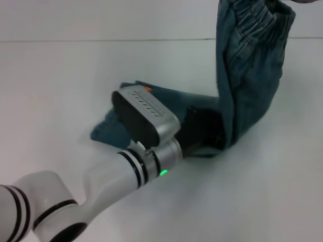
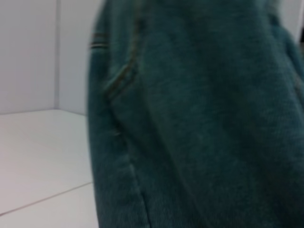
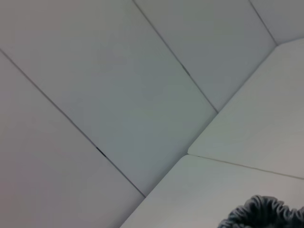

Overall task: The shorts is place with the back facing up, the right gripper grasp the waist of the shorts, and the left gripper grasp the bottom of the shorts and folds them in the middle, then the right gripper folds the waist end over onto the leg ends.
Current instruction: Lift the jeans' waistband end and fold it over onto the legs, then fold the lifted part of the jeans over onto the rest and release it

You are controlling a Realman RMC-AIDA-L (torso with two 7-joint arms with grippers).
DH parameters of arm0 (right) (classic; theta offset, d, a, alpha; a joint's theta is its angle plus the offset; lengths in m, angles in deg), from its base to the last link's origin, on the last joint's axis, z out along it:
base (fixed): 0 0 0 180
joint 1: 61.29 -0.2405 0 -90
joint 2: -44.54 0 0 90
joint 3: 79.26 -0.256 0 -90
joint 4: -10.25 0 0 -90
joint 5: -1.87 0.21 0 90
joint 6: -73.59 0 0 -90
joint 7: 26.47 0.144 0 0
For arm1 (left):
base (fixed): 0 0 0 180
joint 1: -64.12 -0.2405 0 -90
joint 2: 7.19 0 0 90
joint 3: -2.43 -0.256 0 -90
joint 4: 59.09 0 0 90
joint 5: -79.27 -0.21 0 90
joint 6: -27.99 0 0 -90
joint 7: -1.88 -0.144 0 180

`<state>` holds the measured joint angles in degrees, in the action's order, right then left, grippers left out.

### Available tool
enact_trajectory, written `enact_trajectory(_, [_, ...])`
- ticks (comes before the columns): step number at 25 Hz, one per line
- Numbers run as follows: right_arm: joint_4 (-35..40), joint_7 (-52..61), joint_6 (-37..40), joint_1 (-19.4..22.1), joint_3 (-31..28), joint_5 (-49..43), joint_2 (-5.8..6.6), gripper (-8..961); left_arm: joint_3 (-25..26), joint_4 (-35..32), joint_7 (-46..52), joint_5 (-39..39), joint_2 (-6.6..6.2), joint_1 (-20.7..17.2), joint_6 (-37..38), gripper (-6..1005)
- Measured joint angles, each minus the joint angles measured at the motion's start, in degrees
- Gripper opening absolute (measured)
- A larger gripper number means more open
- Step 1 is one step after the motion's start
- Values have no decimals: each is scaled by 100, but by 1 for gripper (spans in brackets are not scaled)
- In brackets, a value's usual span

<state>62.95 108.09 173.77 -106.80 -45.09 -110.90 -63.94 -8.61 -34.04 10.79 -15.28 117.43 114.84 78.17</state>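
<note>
Denim shorts [image 1: 247, 75] rise from the white worktop [image 1: 60, 80], waist end lifted toward the top edge where the right claw is out of sight. The left claw [image 1: 202, 132] lies low on the leg ends; whether it grips cannot be told.

A plain white surface [image 1: 55, 75] is filling much of the head view, with soft, even light lying across it and only faint shadows showing. A thin dark seam is running across its far part. Behind it, pale grey wall panels [image 3: 118, 95] are rising, with narrow dark joints dividing them. In the left wrist view, a wall corner [image 2: 58, 52] is meeting the surface's far edge.
</note>
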Motion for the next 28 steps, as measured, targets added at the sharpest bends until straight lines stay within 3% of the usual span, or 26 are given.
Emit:
enact_trajectory(4, [-4, -50, -109, -4, 47, -15, 13, 99, 497, 78, -4, -568, 1, -82, -230, 20])
enact_trajectory(11, [-115, -149, -342, 57, 250, -99, 25, 101, 1110, -125, 24, -742, 0, -543, -181, 24])
enact_trajectory(12, [-162, -174, -373, 45, 343, -102, 16, 101, 1530, -231, 12, -746, 0, -900, 10, 24])
enact_trajectory(13, [-219, -205, -414, 26, 421, -103, 10, 101, 1623, -268, 7, -746, -2, -1001, 103, 25])
enact_trajectory(19, [-533, -399, -690, -225, 906, -106, -97, 102, 2029, -920, 115, -733, -9, -2036, 1913, 190])
enact_trajectory(21, [-660, -476, -836, -373, 1090, -106, -149, 103, 2335, -1056, 127, -724, -9, -2326, 2354, 287])
enact_trajectory(28, [-1125, -582, -1446, -952, 2054, -195, -458, 104, 3252, -1603, 811, -711, -19, -2906, 2852, 592])
